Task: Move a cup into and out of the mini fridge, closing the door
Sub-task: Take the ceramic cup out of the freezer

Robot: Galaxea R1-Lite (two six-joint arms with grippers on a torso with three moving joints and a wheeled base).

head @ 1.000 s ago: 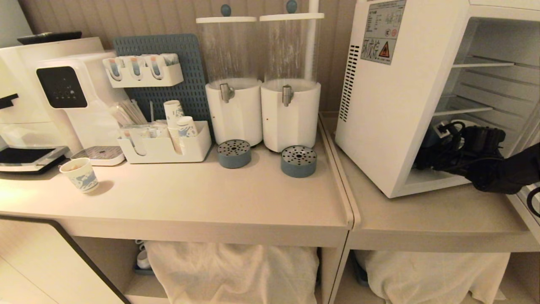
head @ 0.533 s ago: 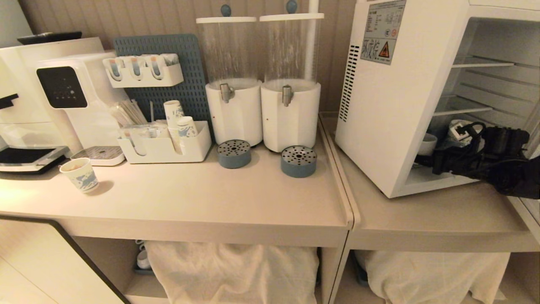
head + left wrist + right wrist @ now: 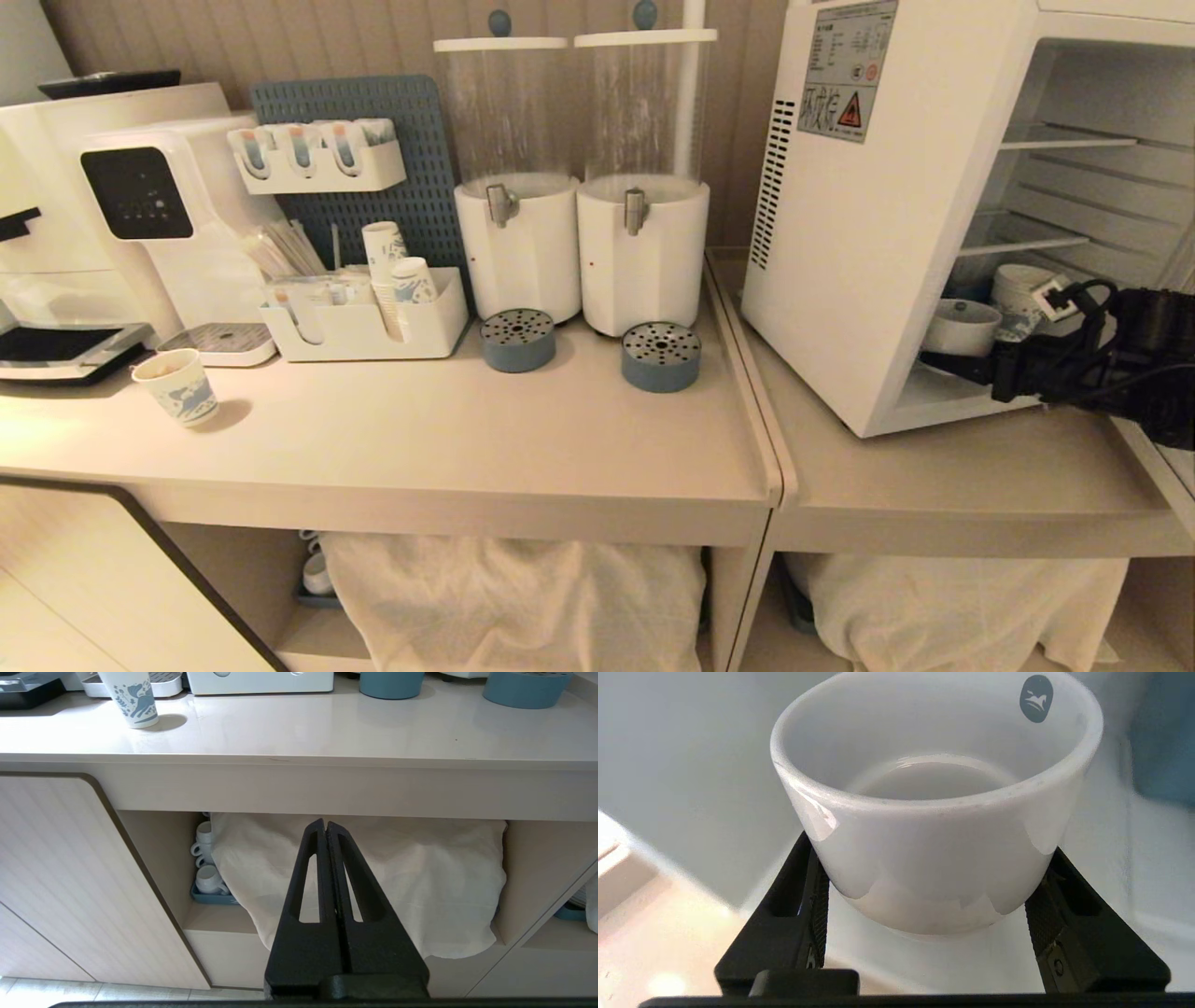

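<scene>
Just above the fridge [image 3: 878, 233] floor, near its front edge, the cup [image 3: 934, 812] is clamped between the right gripper's [image 3: 931, 914] fingers. It should be kept level and drawn straight out, clear of the paper cup [image 3: 1018, 294] behind. The left gripper [image 3: 327, 830] is parked, fingers together.

The right pincer [image 3: 943, 362] seemingly grips the cup [image 3: 962, 327] inside the mini fridge [image 3: 878, 233].

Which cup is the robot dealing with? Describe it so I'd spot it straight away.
Find the mini fridge on the right, standing open. Just above its floor near the front is the cup, between the right gripper's fingers. It is squat plain white ceramic, unlike the taller blue-patterned paper cup behind it.
</scene>
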